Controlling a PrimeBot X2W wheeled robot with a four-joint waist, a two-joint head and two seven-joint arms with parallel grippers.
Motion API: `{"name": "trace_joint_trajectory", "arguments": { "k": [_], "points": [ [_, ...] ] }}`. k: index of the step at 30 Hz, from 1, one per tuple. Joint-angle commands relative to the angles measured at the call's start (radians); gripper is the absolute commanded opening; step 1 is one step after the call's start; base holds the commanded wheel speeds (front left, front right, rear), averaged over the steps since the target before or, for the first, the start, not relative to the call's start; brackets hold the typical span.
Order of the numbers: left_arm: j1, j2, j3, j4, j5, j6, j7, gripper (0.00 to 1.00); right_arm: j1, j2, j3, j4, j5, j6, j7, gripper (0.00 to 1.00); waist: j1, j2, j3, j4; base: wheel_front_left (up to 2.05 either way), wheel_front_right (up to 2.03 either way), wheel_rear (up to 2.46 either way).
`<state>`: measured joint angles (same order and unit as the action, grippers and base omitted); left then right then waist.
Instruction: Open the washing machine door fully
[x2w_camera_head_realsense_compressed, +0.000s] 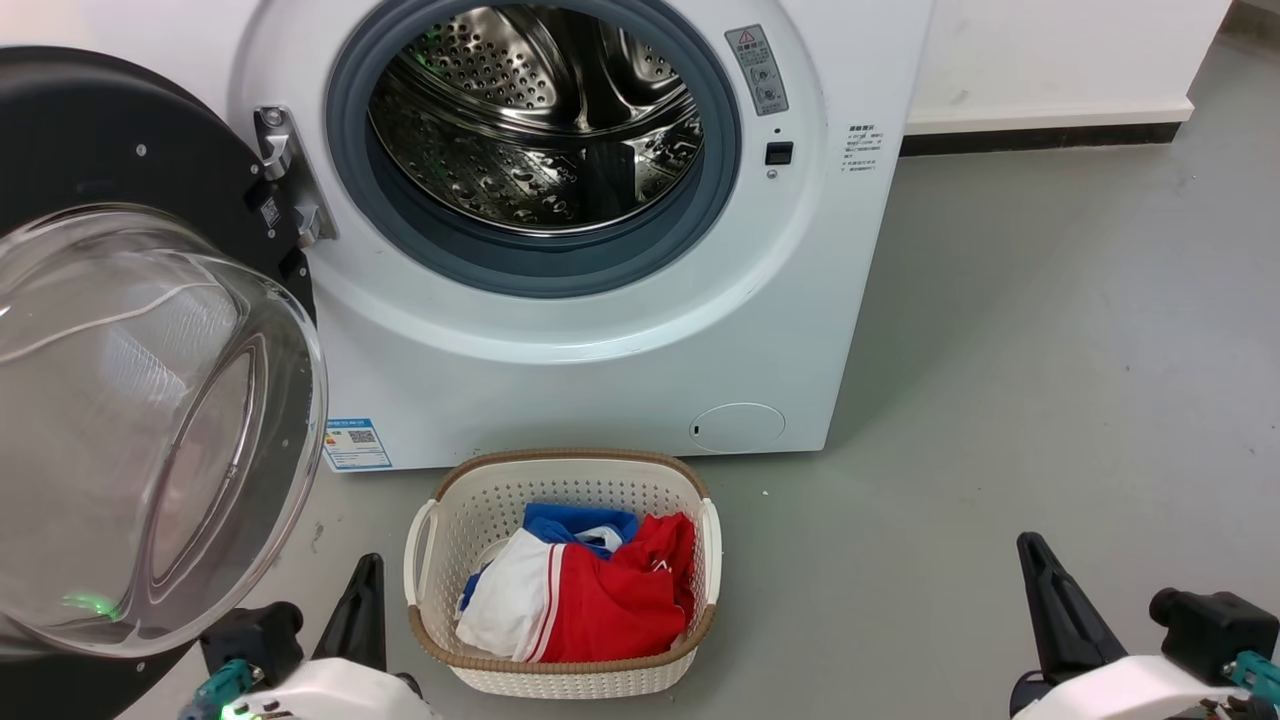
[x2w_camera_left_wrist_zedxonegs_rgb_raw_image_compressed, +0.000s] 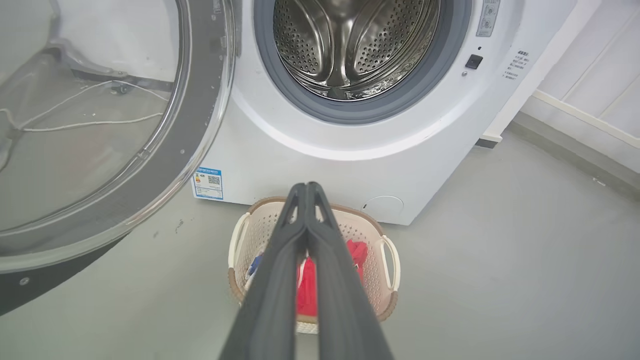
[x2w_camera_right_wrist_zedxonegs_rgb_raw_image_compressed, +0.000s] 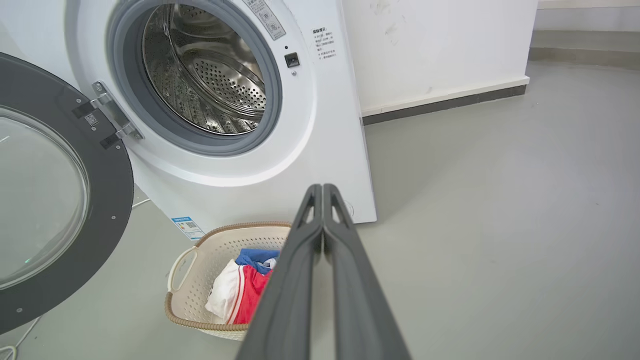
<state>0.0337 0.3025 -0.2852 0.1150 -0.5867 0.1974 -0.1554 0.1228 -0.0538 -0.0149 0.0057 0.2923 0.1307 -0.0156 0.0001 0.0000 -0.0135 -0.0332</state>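
Note:
The white washing machine (x2w_camera_head_realsense_compressed: 600, 370) stands ahead with its steel drum (x2w_camera_head_realsense_compressed: 540, 110) and grey seal exposed. The washing machine door (x2w_camera_head_realsense_compressed: 150, 420), black-rimmed with a bulging glass bowl, is swung out to the left on its hinge (x2w_camera_head_realsense_compressed: 285, 170). My left gripper (x2w_camera_head_realsense_compressed: 368, 575) sits low on the left, just right of the door's lower edge, fingers together and empty. My right gripper (x2w_camera_head_realsense_compressed: 1032, 555) is low on the right over bare floor, also shut and empty. In the left wrist view my left gripper (x2w_camera_left_wrist_zedxonegs_rgb_raw_image_compressed: 306, 187) points at the machine's base, the door (x2w_camera_left_wrist_zedxonegs_rgb_raw_image_compressed: 100, 150) to its left. In the right wrist view my right gripper (x2w_camera_right_wrist_zedxonegs_rgb_raw_image_compressed: 322, 190) points at the machine's lower corner.
A white laundry basket (x2w_camera_head_realsense_compressed: 570, 462) with a brown woven rim holds red, white and blue clothes on the floor in front of the machine, between my grippers. Grey floor stretches to the right, up to a white wall with a dark skirting (x2w_camera_head_realsense_compressed: 1040, 135).

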Motion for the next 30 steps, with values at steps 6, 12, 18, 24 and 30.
{"name": "trace_joint_trajectory", "arguments": {
  "k": [6,12,18,24,30],
  "points": [
    [-0.042,-0.016,0.046,0.005,-0.113,-0.036,0.024,0.00,-0.050,-0.014,0.000,0.013,0.153,0.000,0.005,0.00,-0.0001,0.0000,0.001,0.002,0.00,0.00,0.00],
    [-0.053,-0.034,0.074,0.019,-0.195,-0.062,0.043,0.00,-0.067,-0.018,-0.001,0.033,0.261,0.000,0.010,0.00,-0.0001,0.0000,0.002,0.004,0.00,0.00,0.00],
    [-0.061,-0.049,0.097,0.029,-0.259,-0.083,0.058,0.00,-0.080,-0.021,-0.003,0.047,0.346,0.000,0.015,0.00,-0.0001,0.0000,0.002,0.005,0.00,0.00,0.00],
    [-0.070,-0.066,0.122,0.040,-0.332,-0.106,0.075,0.00,-0.094,-0.023,-0.006,0.065,0.441,0.000,0.020,0.00,-0.0001,0.0000,0.003,0.007,0.00,0.00,0.00],
    [-0.078,-0.081,0.147,0.047,-0.400,-0.128,0.092,0.00,-0.108,-0.025,-0.009,0.080,0.529,0.000,0.025,0.00,-0.0001,0.0000,0.004,0.009,0.00,0.00,0.00]
  ]
}}
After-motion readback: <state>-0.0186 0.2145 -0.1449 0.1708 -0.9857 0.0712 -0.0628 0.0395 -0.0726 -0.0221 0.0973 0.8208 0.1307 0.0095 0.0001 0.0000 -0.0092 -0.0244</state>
